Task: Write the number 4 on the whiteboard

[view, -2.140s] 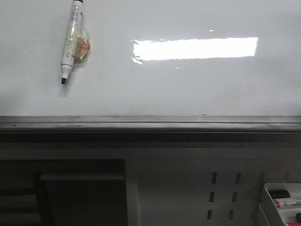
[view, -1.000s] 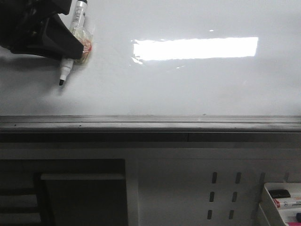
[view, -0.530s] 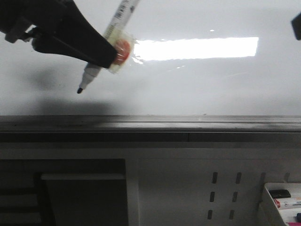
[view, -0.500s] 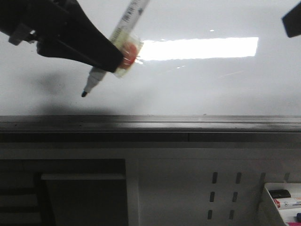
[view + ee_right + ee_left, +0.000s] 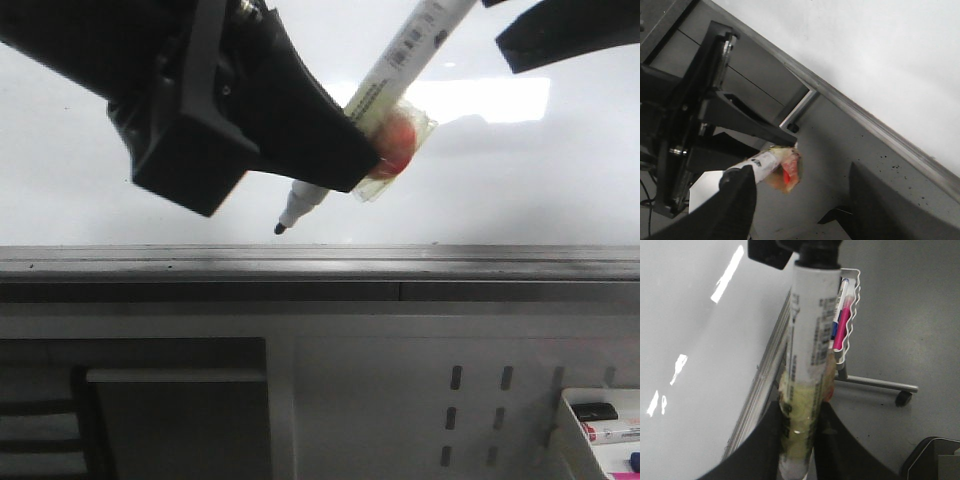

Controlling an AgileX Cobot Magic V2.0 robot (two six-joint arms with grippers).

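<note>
My left gripper (image 5: 345, 165) is shut on a white marker (image 5: 400, 65) with a yellowish-red taped lump (image 5: 398, 148) on its barrel. The marker slants, its black tip (image 5: 280, 229) low, just above the grey ledge (image 5: 450, 262) of the whiteboard (image 5: 520, 180). In the left wrist view the fingers (image 5: 767, 440) clamp the marker (image 5: 807, 345) from both sides. My right gripper (image 5: 802, 175) is open, and the marker's cap end (image 5: 757, 167) lies by one of its fingers. In the front view it hangs at the top right (image 5: 560, 35). The number 4 is out of view.
A white wire tray (image 5: 597, 420) with spare markers hangs low on the right, seen too in the left wrist view (image 5: 846, 315). Below the ledge are a perforated panel (image 5: 470, 410) and a dark cabinet opening (image 5: 150, 410). A wheeled stand leg (image 5: 880, 385) crosses the floor.
The left gripper has carried the marker off the board, rightward, closer to the camera, its tip dropping toward the ledge. The right gripper has come in at the top right.
</note>
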